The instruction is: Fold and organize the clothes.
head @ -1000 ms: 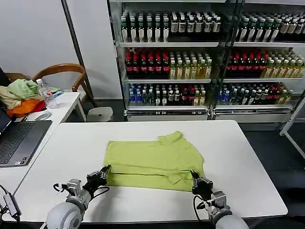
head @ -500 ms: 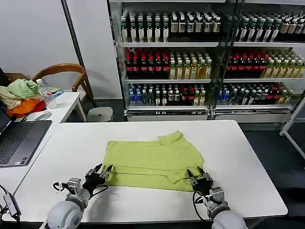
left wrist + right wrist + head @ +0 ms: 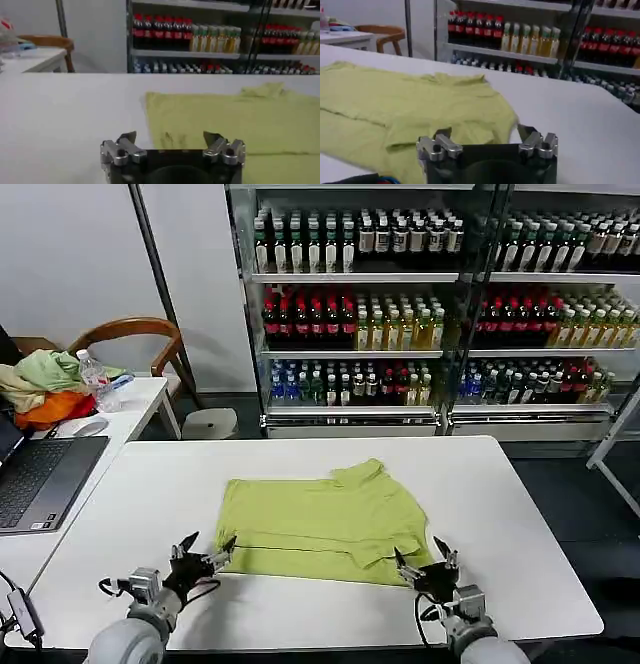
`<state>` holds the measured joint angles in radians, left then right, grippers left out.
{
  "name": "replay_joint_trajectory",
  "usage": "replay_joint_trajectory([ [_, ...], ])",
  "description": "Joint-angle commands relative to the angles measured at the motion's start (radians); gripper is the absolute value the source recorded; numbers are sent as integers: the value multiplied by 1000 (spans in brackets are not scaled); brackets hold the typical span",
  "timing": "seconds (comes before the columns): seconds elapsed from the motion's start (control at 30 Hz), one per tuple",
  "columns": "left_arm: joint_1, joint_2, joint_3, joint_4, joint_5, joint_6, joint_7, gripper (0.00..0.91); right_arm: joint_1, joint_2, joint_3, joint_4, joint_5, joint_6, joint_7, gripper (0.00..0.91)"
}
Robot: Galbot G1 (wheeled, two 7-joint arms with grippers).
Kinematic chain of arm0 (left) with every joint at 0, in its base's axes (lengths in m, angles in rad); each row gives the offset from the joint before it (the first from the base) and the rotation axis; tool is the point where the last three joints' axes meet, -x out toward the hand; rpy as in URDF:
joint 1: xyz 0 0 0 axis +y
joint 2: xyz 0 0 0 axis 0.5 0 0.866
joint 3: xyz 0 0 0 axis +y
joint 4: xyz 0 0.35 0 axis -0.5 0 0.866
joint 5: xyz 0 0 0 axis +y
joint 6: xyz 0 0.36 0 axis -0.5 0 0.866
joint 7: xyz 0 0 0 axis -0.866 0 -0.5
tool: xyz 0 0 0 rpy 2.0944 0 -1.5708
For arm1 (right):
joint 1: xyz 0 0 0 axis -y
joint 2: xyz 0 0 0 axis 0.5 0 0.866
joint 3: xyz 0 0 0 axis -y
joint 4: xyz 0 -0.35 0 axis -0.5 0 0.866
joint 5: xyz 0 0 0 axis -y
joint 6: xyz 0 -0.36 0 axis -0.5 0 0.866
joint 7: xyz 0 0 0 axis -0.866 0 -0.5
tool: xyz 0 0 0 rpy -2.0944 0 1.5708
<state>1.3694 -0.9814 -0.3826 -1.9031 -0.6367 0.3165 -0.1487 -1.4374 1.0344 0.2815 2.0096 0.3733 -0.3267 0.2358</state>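
The lime yellow-green T-shirt [image 3: 320, 519] lies flat in the middle of the white table [image 3: 520, 514], its near part doubled over into a band and one sleeve [image 3: 358, 473] poking out at the far edge. Just off the shirt's near left corner sits my left gripper [image 3: 205, 552], open and holding nothing. My right gripper [image 3: 425, 562] stands open at the near right corner, also apart from the cloth. In the left wrist view the shirt [image 3: 240, 120] lies just beyond the spread left gripper [image 3: 170, 137]. In the right wrist view the shirt [image 3: 410, 100] lies ahead of the open right gripper [image 3: 484, 132].
A second table on the left carries a laptop [image 3: 40, 479], a heap of pale green, beige and orange garments [image 3: 45, 384] and a water bottle [image 3: 97, 379]. A wooden chair [image 3: 130, 344] stands behind it. Shelves of bottled drinks [image 3: 400, 314] line the back wall.
Both grippers went from shut on the shirt's near corners to open. They have let go of the cloth and drawn back toward the table's front edge. The shirt stays put.
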Motion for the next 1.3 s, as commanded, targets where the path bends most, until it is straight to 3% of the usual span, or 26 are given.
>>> replay_joint_trajectory([
  [0.03, 43, -11, 1, -25, 7, 38, -45, 907, -74, -8, 17, 44, 4, 1, 5, 907],
  [0.17, 34, -16, 2, -14, 6, 66, -69, 907, -75, -7, 14, 26, 5, -5, 18, 907],
  [0.27, 34, -21, 1, -12, 4, 74, -77, 907, -80, 1, 3, 19, 4, -9, 25, 322],
  [0.3, 33, -22, 1, -12, 0, 77, -79, 524, -79, 3, 1, 16, 4, -9, 24, 322],
  [0.33, 33, -25, 3, -12, -3, 80, -87, 50, -78, 5, -2, 12, 4, -9, 24, 0],
  [1.3, 95, -38, 13, -37, 71, 90, -34, 40, -81, 20, -15, 31, -9, -1, 19, 0],
])
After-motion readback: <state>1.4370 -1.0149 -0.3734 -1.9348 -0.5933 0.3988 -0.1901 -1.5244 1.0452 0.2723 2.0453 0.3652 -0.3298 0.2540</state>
